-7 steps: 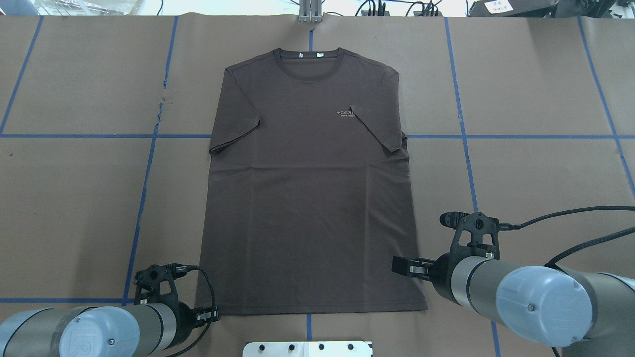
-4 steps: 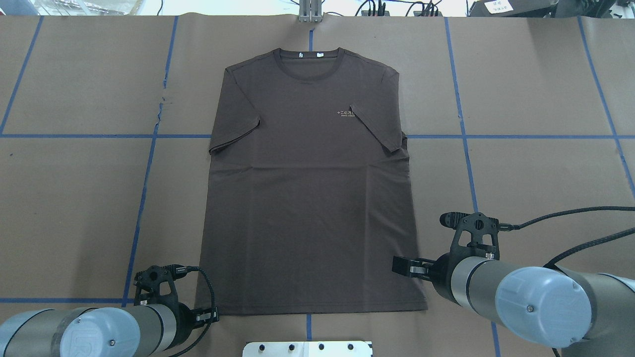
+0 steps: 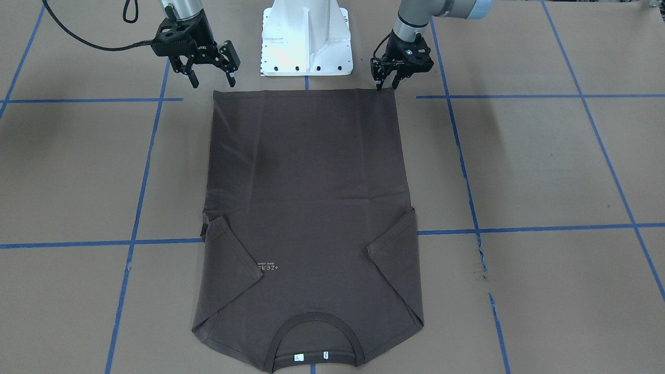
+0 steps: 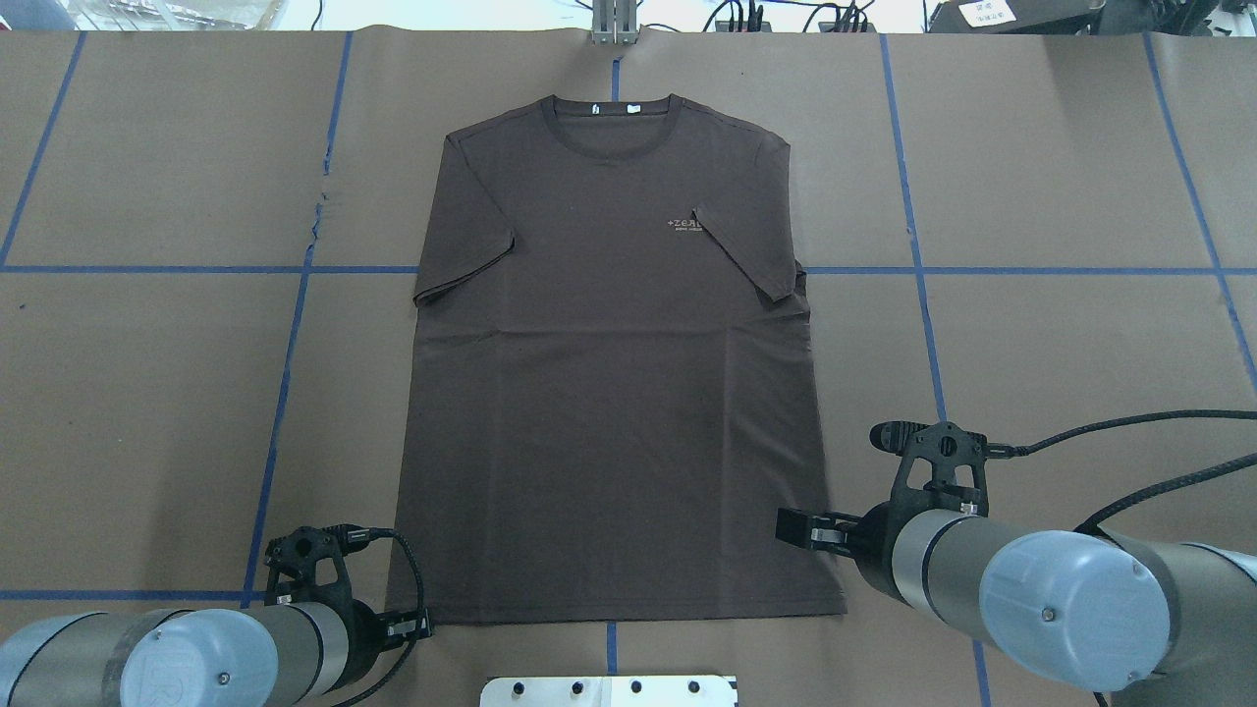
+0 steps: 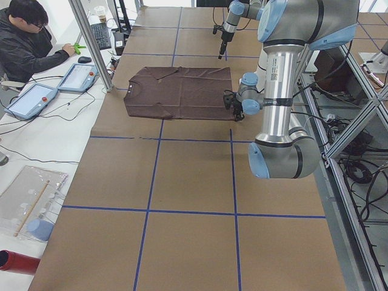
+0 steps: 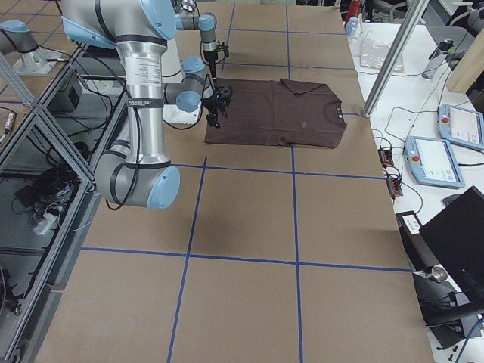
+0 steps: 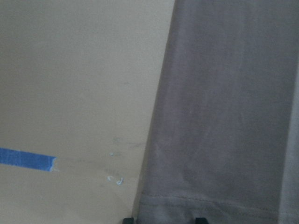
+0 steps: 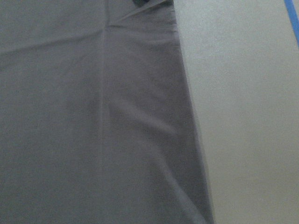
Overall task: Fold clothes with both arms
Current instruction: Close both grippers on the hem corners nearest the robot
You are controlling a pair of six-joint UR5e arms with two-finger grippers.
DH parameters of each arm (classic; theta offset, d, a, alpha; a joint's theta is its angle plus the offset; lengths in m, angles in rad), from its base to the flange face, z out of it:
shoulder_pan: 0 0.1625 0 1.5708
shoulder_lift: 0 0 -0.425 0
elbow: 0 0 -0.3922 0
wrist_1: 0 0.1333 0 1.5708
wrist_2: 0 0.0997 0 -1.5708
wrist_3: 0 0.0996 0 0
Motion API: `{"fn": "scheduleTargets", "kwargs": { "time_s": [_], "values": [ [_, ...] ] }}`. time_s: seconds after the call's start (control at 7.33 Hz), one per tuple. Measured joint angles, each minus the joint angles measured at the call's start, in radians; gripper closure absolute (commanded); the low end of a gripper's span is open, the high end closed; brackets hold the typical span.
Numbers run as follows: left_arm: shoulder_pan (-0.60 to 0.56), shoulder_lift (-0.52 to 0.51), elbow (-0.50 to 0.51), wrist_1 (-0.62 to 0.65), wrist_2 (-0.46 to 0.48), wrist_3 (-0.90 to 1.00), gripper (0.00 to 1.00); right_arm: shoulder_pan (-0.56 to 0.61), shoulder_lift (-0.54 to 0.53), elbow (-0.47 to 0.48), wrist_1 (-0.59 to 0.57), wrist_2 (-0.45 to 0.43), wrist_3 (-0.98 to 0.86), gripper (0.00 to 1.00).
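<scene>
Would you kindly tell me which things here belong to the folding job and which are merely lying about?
Job: T-shirt; left gripper; right gripper, both open.
Lying about: white pedestal; tablet; red cylinder.

T-shirt (image 6: 276,113) lies flat; right hand (image 6: 213,117) hangs seemingly over its hem.
</scene>
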Motion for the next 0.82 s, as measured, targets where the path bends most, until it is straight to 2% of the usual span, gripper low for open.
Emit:
{"fn": "scheduleTargets", "kwargs": {
  "time_s": [0.27,0.41,0.55,0.68,0.82],
  "values": [
    [0.001,-0.003,0.001,0.009,-0.001,0.003,0.43,0.001,0.0,-0.001,0.0,-0.001,0.0,0.01],
    [0.001,-0.004,0.001,0.01,-0.002,0.004,0.54,0.001,0.0,-0.001,0.0,-0.001,0.0,0.01],
    [0.001,-0.004,0.001,0.012,-0.002,0.005,0.88,0.001,0.0,-0.001,0.0,-0.001,0.0,0.01],
    [0.001,-0.004,0.001,0.012,-0.002,0.005,1.0,0.001,0.0,-0.001,0.0,-0.001,0.0,0.01],
    [0.001,-0.006,0.002,0.012,-0.002,0.005,1.0,0.001,0.0,-0.001,0.0,-0.001,0.0,0.01]
  ]
}}
